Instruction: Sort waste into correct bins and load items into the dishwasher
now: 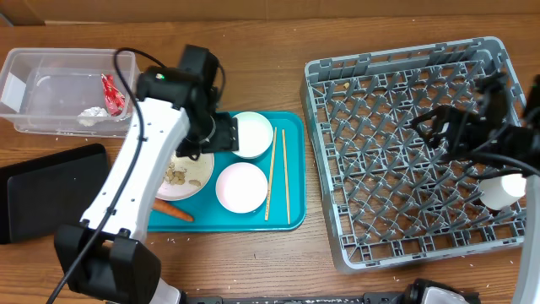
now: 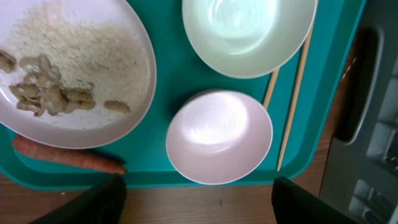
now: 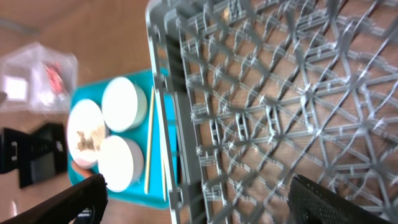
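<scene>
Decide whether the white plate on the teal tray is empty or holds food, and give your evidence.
Holds food: the plate carries beige food bits and a spread of white crumbs.

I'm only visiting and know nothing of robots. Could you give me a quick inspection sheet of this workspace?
Surface: wooden table, a few pale specks beside the tub.
Job's things: tub holds wrapper and scrap; black tray at the left edge; plate with food bits, bowls, chopsticks and carrot on the teal tray; cup in the rack.
Clutter: none seen.
Grippers: left gripper open over the teal tray; right gripper open over the rack.
Cables: black cables on both arms.
Surroundings: nothing seen.
</scene>
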Controlling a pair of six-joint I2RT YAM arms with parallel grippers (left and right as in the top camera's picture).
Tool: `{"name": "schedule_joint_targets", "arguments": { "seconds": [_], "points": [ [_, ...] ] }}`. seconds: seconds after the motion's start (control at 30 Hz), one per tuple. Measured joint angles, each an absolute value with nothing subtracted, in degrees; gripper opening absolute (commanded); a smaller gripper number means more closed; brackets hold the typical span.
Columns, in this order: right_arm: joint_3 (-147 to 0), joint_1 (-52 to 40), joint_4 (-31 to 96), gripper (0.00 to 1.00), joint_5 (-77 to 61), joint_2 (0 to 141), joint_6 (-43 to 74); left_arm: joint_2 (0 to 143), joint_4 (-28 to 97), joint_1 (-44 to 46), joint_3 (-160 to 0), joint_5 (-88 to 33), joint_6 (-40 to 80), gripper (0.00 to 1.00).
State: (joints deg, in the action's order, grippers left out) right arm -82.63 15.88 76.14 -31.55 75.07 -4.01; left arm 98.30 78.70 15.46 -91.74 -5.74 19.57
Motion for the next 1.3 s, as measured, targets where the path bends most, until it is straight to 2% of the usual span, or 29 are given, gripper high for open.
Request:
{"name": "schedule_joint_targets", "arguments": {
  "seconds": [0.07, 0.17, 0.33, 0.57, 0.73, 0.87, 1.07, 1.3],
  "points": [
    [-82.63, 13.15, 76.62, 0.95, -29.56, 75.61, -3.62, 98.30, 78.41, 17.02, -89.25, -5.48, 19.81, 0.75],
    [-82.61, 9.52, 76.36, 0.93, -27.66, 76.53, -3.42, 98.30, 77.69, 18.28, -85.06, -5.23, 20.97, 0.64],
    [-82.61, 5.02, 76.01, 0.91, -26.30, 77.30, -3.09, 98.30, 76.88, 18.46, -79.09, -4.86, 22.83, 0.67],
    [-82.61, -3.33, 73.52, 0.89, -24.43, 79.50, -0.82, 97.91, 77.30, 17.41, -78.78, -2.35, 25.41, 0.70],
    [-82.61, -14.00, 69.89, 0.88, -21.34, 83.92, 1.72, 95.74, 78.87, 10.74, -78.78, 0.01, 27.09, 0.73],
    [-82.61, -23.73, 67.02, 0.84, -17.43, 89.41, 4.56, 93.54, 79.24, 1.19, -78.78, 0.19, 27.94, 0.86],
    [-82.61, -35.42, 64.79, 0.82, -12.56, 99.31, 9.54, 93.12, 79.29, -10.68, -78.78, -2.83, 28.56, 0.87],
    [-82.59, -43.42, 60.34, 0.70, -10.96, 109.12, 13.45, 93.12, 79.07, -13.74, -78.78, -4.51, 28.56, 0.87]
  ]
}}
